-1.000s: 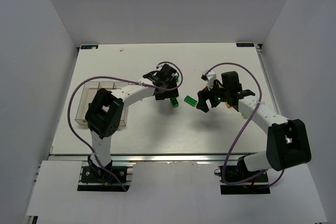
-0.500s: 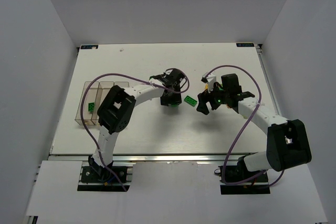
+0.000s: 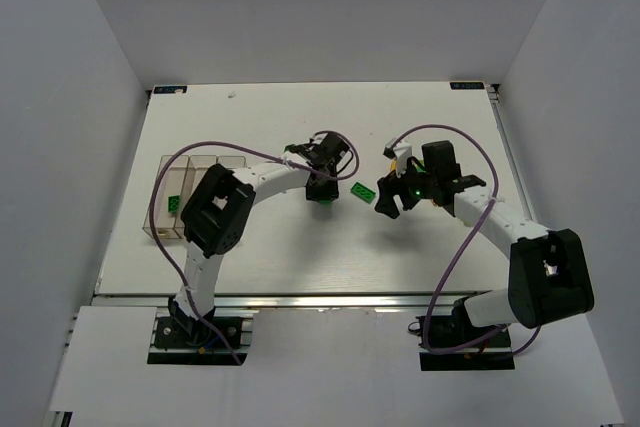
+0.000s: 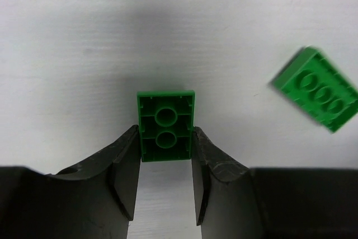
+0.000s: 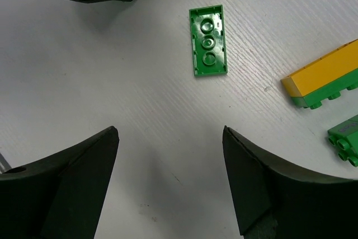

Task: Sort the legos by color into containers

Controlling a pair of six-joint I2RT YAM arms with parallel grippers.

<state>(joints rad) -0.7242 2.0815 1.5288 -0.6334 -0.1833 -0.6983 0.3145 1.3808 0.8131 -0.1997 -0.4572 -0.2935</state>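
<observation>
Left arm first: it rises from its base, folds at a high elbow over the containers (image 3: 165, 162), and runs its forearm out right to mid-table (image 3: 250, 117), wrist tipped down. The left gripper (image 4: 166, 132) sits low over a green brick (image 4: 166, 110), and the wrist view shows both black fingers (image 4: 126, 166) pressed against the brick's long sides. It's pinching the near half while the brick is held just off the white surface. The brick is belly-up: glossy green plastic, a hollow rectangle with thin walls and two round tubes down the middle.

Right arm now: it bends out wide to the right, then sweeps its forearm back in toward the centre. The right gripper (image 5: 169, 132) hangs above the table with its fingers spread wide and only bare, faintly scratched tabletop between them.

Between the two grippers lies a second green piece (image 5: 208, 40), thinner and longer, also upside down, with three tubes in a row. Off to the right gripper's side there's a yellow-topped bar (image 5: 324, 79) with green under it, and the corner of another green lego (image 5: 344, 138).

Back at the left edge, the clear, thin-walled bins stand joined in a row, and one small green brick in a bin (image 3: 175, 205) shows beside the elbow.
</observation>
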